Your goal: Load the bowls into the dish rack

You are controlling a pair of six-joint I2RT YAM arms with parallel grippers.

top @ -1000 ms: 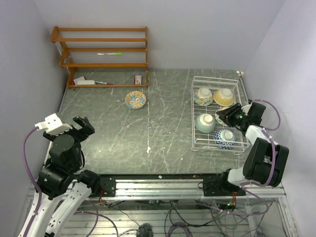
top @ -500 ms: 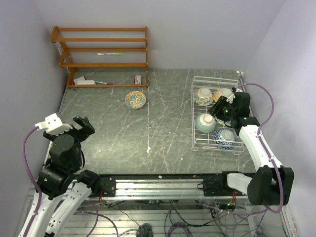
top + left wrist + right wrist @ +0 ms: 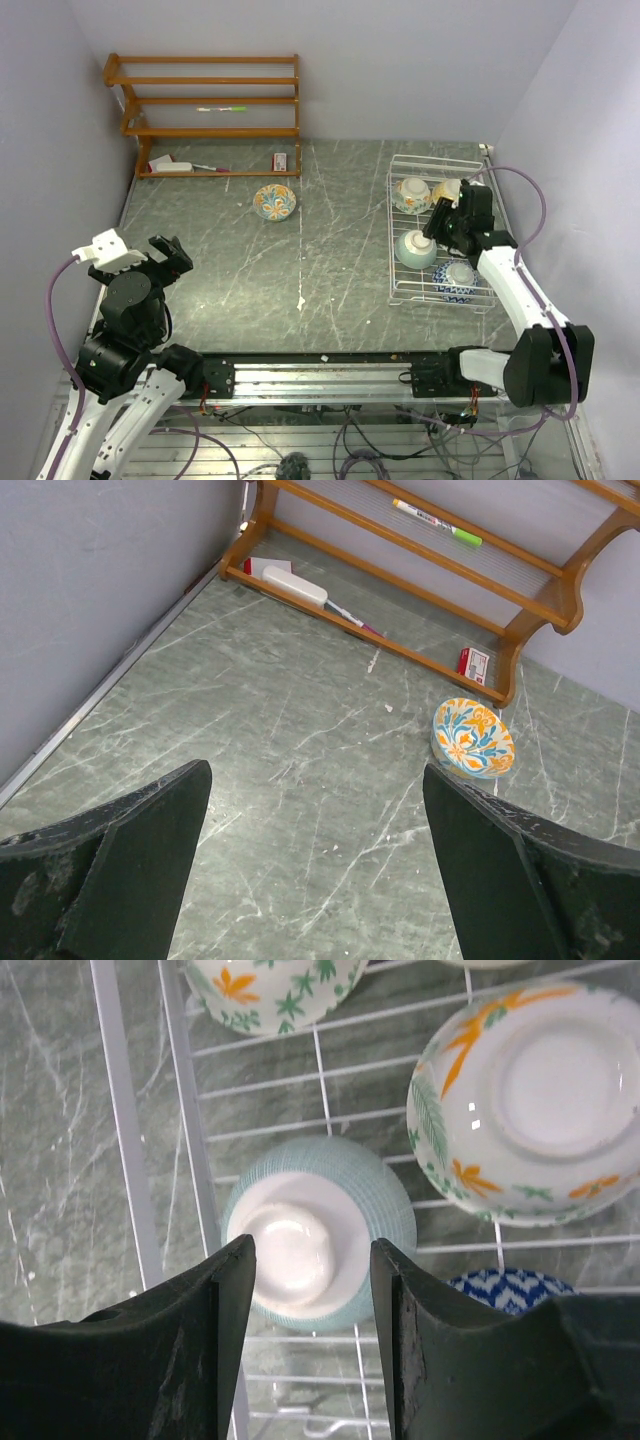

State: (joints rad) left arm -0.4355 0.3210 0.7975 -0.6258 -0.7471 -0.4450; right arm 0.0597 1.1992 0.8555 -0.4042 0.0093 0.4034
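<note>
Four upturned ceramic bowls sit in the white wire dish rack, right gripper spread above. Well left of it lies the orange-and-blue painted bowl; pinch its rim with the spread left gripper.

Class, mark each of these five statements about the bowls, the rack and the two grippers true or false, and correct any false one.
1. A colourful painted ceramic bowl sits on the dark green stone-look table, outside the white wire dish rack. True.
2. The pale teal ribbed bowl lies upside down in the rack. True.
3. The left gripper holds a bowl. False: it is open and empty.
4. The right gripper rests on the table. False: it hangs open above the teal bowl in the rack.
5. The wooden shelf unit holds bowls. False: it holds a marker pen and small items, no bowls.
</note>
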